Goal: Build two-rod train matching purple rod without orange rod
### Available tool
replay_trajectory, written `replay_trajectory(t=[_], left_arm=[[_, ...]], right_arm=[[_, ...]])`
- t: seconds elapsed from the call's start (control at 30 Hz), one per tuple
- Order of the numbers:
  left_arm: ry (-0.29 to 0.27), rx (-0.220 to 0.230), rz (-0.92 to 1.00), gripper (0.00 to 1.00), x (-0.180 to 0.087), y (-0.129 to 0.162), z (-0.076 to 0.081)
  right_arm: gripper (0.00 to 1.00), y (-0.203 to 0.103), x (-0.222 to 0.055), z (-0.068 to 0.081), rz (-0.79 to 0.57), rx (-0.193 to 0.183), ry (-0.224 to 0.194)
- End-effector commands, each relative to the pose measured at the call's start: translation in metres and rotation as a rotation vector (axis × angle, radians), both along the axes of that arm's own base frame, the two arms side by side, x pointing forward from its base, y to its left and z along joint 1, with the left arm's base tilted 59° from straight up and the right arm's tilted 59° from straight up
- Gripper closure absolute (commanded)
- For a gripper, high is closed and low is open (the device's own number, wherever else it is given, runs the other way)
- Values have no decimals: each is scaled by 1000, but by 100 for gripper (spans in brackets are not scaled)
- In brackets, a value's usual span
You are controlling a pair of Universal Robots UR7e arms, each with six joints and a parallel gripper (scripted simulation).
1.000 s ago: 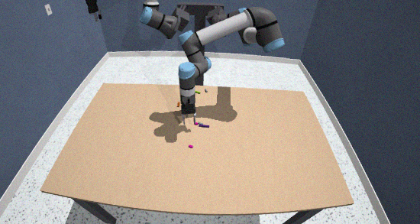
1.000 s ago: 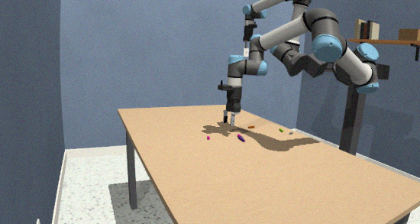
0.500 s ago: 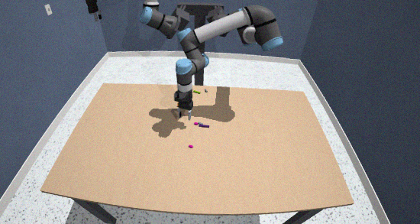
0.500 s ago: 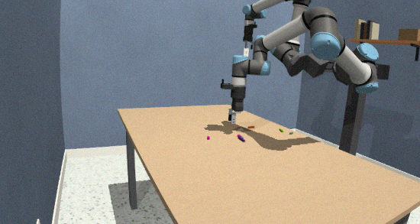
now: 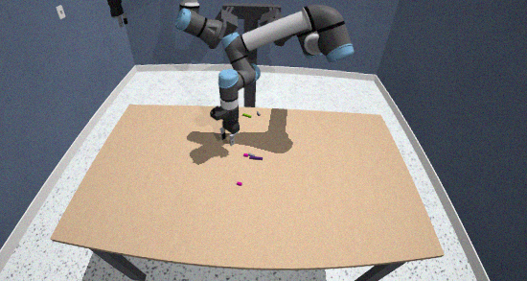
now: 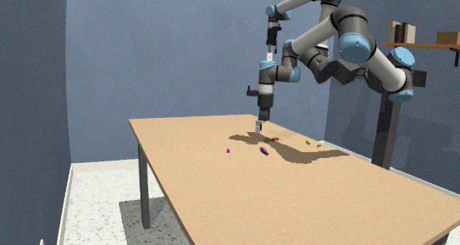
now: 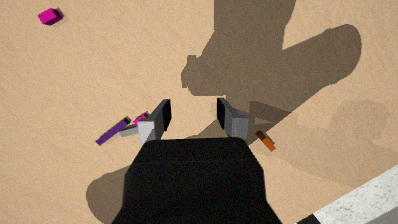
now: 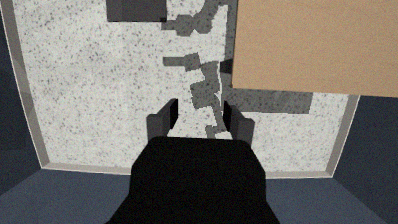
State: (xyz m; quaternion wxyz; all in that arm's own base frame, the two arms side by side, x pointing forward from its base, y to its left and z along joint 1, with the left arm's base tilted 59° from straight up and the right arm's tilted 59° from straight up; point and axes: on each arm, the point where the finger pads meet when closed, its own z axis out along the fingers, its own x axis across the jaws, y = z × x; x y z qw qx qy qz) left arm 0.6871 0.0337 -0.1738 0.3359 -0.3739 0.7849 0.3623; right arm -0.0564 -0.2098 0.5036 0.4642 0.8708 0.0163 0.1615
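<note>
As far as shows, see no finished six-long train; judge at the planning or approach stage. See purple rod (image 5: 256, 158) (image 6: 264, 151) (image 7: 113, 131) flat mid-table, with near grey rod (image 5: 251, 154) (image 7: 129, 131) just beside it on the far side. See inner magenta rod (image 5: 245, 154) (image 6: 262, 148) (image 7: 142, 116) by the grey's left end; can't tell whether touching. Find outer magenta rod (image 5: 240, 183) (image 6: 227, 150) (image 7: 50, 17) alone, nearer. Spot far grey rod (image 5: 259, 113) (image 6: 319, 145) at the far edge, just right of lime rod (image 5: 246, 115) (image 6: 308, 142). Avoid orange rod (image 6: 275, 139) (image 7: 266, 141), per rule.

Reckon 3 + 3 fits, with no blue visible for the lime. Still need both greys end to end, well away from magenta to avoid a stray second train.

Have left gripper (image 5: 227, 139) (image 6: 258, 130) (image 7: 194, 112) spread, carrying nothing, above the table left of purple. Have right gripper (image 5: 123, 22) (image 6: 269, 57) (image 8: 200, 114) spread too, off the table at far left. Can read no brands, labels or writing anywhere.
</note>
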Motion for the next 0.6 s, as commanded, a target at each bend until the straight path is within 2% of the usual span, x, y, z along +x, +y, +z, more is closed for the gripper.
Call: replay_trajectory(t=[0.0,0.33,0.4,0.57], left_arm=[[132,34,-97,0,-13,-3,-9],[385,117,-256,0,-41,-4,-26],[385,117,-256,0,-41,-4,-26],[516,160,-338,0,-56,-4,-34]], right_arm=[[0,0,0,1,0,-1,0],[0,0,0,1,0,-1,0],[0,0,0,1,0,-1,0],[0,0,0,1,0,-1,0]])
